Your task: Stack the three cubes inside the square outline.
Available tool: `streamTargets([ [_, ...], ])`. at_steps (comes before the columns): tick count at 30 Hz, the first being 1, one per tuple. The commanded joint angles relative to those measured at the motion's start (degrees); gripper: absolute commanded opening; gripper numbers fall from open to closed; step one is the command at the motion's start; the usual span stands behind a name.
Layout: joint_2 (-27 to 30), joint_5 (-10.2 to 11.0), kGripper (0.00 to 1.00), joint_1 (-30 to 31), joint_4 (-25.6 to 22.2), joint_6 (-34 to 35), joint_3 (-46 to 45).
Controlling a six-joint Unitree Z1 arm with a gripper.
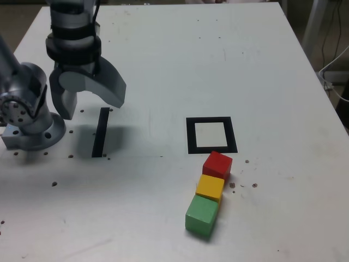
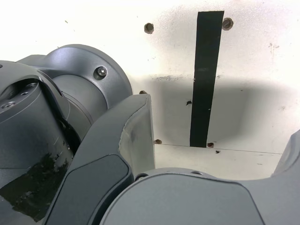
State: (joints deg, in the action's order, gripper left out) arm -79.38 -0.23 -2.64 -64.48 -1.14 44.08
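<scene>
While we hold our claw (image 1: 91, 109) spread above the black strip (image 1: 101, 132) at the left of the desk (image 1: 278, 191), the three cubes sit in a slanting row right of it: green (image 1: 202, 214) nearest, yellow (image 1: 210, 187) between, red (image 1: 217, 165) farthest, just on the near side of the square outline (image 1: 191, 136).

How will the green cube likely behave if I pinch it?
The green cube is probably stiff, judging by its crisp edges. Its flat faces suggest it won't roll. It seems to sit right against the yellow cube, so a careless push might shift both.
</scene>
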Motion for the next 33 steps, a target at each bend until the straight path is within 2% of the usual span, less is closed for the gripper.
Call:
streamTargets([
  [1, 0.28, -0.03, 1.00, 0.00, -0.20, 0.01, 0.16],
  [22, -0.53, -0.09, 1.00, 0.27, -0.67, 0.08, 0.81],
  [28, -1.81, -0.76, 1.00, 5.09, -3.54, 1.36, 5.64],
  [33, -5.23, -1.21, 1.00, 10.52, -5.80, 2.85, 11.26],
])
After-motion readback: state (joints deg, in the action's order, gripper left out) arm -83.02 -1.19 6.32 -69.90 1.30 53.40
